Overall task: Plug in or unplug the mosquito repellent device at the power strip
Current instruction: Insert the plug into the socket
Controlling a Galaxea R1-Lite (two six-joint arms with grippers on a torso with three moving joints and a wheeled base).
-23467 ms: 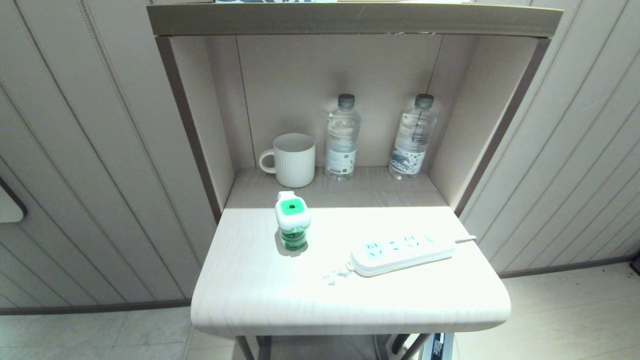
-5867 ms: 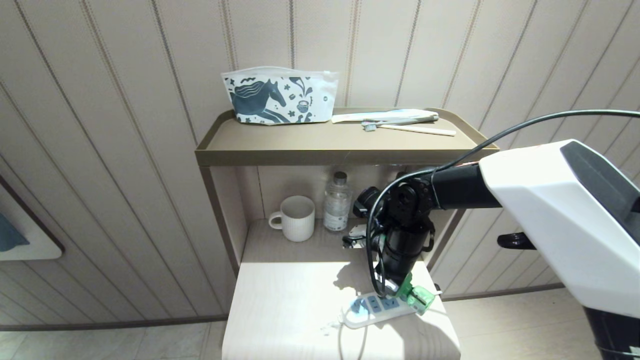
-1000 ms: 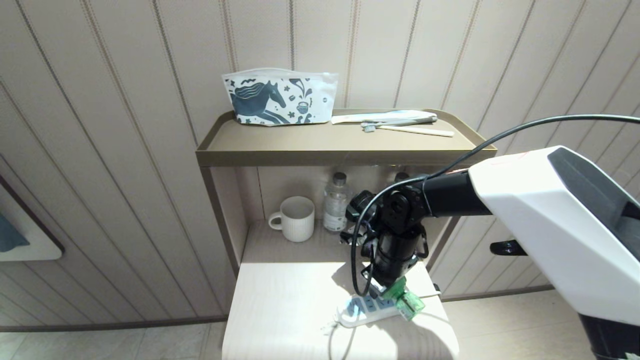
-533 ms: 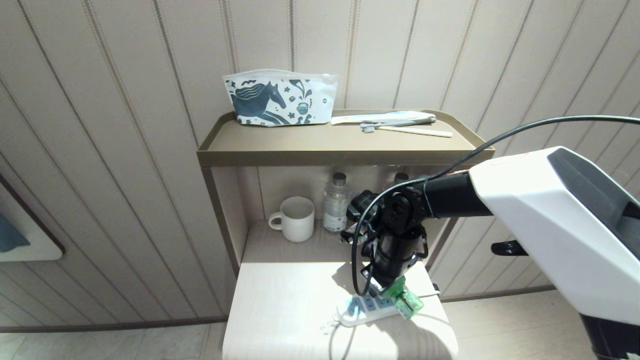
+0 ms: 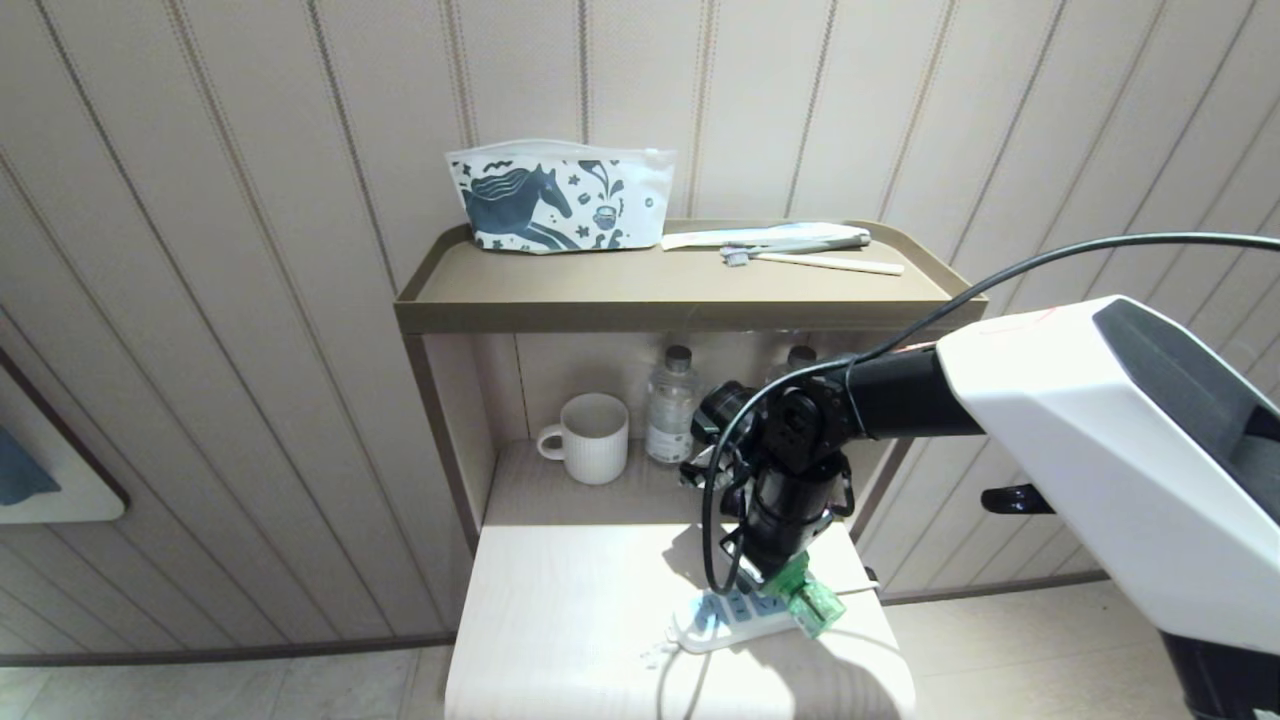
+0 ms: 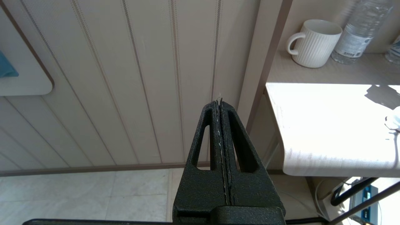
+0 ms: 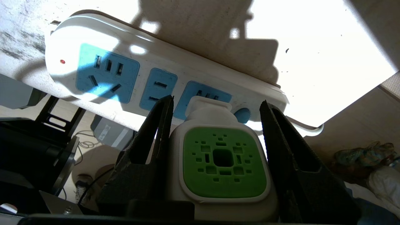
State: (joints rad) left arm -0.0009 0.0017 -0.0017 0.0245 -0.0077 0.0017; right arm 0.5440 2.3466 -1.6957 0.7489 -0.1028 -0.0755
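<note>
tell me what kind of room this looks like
Probably a hotel room or bedroom corner. A small stand against a panelled wall has a wash bag and toothbrush on its top tray, with a mug and water bottle on the shelf underneath.

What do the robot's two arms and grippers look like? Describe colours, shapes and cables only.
The right arm has a bulky white shell with a dark grey panel, then black cylindrical segments and joints, with a black cable looping along it. The right gripper and left gripper each have two matte black, rough-textured, wedge-shaped fingers with triangular cut-outs.
</note>
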